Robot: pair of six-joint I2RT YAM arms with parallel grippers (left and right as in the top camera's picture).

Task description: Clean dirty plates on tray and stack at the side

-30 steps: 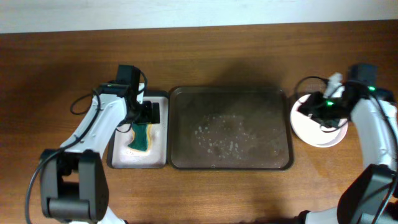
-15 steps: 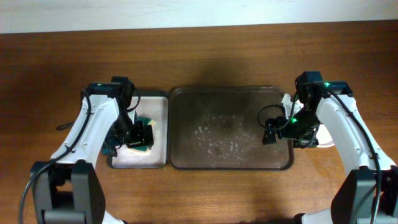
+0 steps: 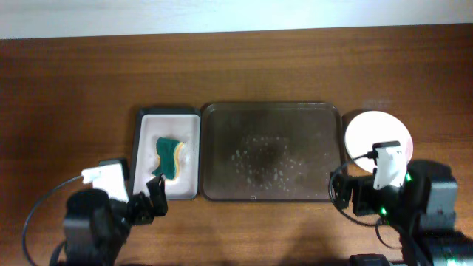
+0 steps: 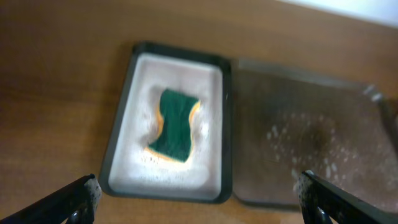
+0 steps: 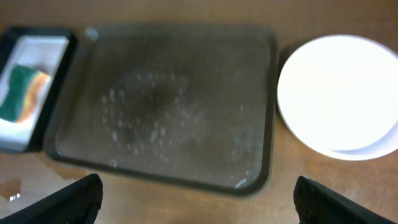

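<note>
The dark brown tray (image 3: 273, 118) lies mid-table with white foam specks and no plates on it; it also shows in the right wrist view (image 5: 168, 106) and the left wrist view (image 4: 311, 130). The plates (image 3: 375, 134) sit stacked on the table right of the tray, a white one on top; the stack shows in the right wrist view (image 5: 339, 93). No red smears show. My left gripper (image 3: 148, 203) (image 4: 199, 200) is open and empty near the front edge. My right gripper (image 3: 344, 193) (image 5: 199, 198) is open and empty near the tray's front right corner.
A smaller dark tray with a pale inside (image 3: 166, 122) (image 4: 134, 118) lies against the big tray's left side. It holds a green and yellow sponge (image 3: 168, 157) (image 4: 176, 123) in foam. Bare wooden table surrounds everything.
Both arms have pulled back to the front edge of the table. The left gripper has left the sponge in the small tray. The right gripper has moved off the tray's right side.
</note>
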